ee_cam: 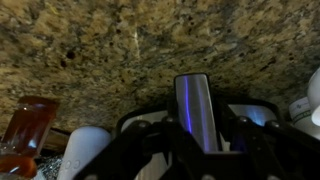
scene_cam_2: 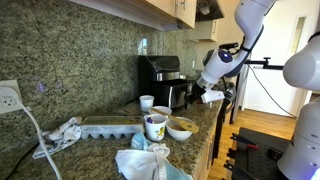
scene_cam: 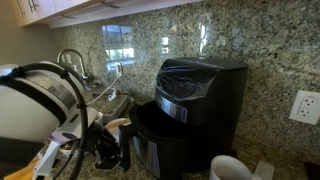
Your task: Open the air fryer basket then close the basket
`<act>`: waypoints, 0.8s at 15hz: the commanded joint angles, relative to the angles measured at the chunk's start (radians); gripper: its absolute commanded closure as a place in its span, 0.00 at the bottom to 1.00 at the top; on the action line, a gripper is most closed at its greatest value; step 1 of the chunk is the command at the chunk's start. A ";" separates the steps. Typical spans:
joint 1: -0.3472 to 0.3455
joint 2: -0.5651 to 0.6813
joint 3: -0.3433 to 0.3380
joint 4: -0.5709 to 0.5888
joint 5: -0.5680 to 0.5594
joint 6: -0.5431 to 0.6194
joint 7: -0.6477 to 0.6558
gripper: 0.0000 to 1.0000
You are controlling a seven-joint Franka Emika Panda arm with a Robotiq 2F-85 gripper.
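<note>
The tall glossy black air fryer (scene_cam: 200,85) stands against the granite backsplash and shows in both exterior views (scene_cam_2: 158,72). Its basket (scene_cam: 158,132) is pulled out from the lower front, also seen in an exterior view (scene_cam_2: 180,95). My gripper (scene_cam: 112,148) is at the basket's front end (scene_cam_2: 200,96). In the wrist view the basket's handle (ee_cam: 194,105) runs between my dark fingers (ee_cam: 196,135), which sit close on either side of it. The basket's silver-trimmed rim (ee_cam: 258,108) lies behind the handle.
A white mug (scene_cam: 228,167) stands right of the fryer, under a wall outlet (scene_cam: 304,106). A sink faucet (scene_cam: 72,62) is at the left. On the counter are white bowls (scene_cam_2: 182,127), a patterned mug (scene_cam_2: 155,127), a white cup (scene_cam_2: 147,102), a tray (scene_cam_2: 110,126) and a cloth (scene_cam_2: 145,163).
</note>
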 commanded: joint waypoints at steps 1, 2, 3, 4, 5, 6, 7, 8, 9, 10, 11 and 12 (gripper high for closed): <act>-0.036 -0.051 -0.007 -0.060 -0.009 0.021 0.044 0.84; -0.035 -0.049 -0.007 -0.059 -0.010 0.021 0.043 0.84; -0.034 -0.045 -0.007 -0.057 -0.010 0.021 0.041 0.84; -0.034 -0.040 -0.007 -0.054 -0.012 0.021 0.040 0.84; -0.032 -0.035 -0.007 -0.051 -0.012 0.020 0.037 0.84; -0.032 -0.031 -0.007 -0.047 -0.013 0.021 0.036 0.84; -0.030 -0.025 -0.005 -0.041 -0.015 0.019 0.036 0.84; -0.029 -0.017 -0.003 -0.033 -0.018 0.018 0.035 0.84; -0.027 -0.011 -0.003 -0.028 -0.020 0.017 0.033 0.84; -0.026 -0.002 -0.002 -0.021 -0.022 0.015 0.032 0.84; -0.024 0.005 -0.003 -0.016 -0.022 0.014 0.028 0.84; -0.022 0.015 -0.005 -0.009 -0.021 0.012 0.023 0.84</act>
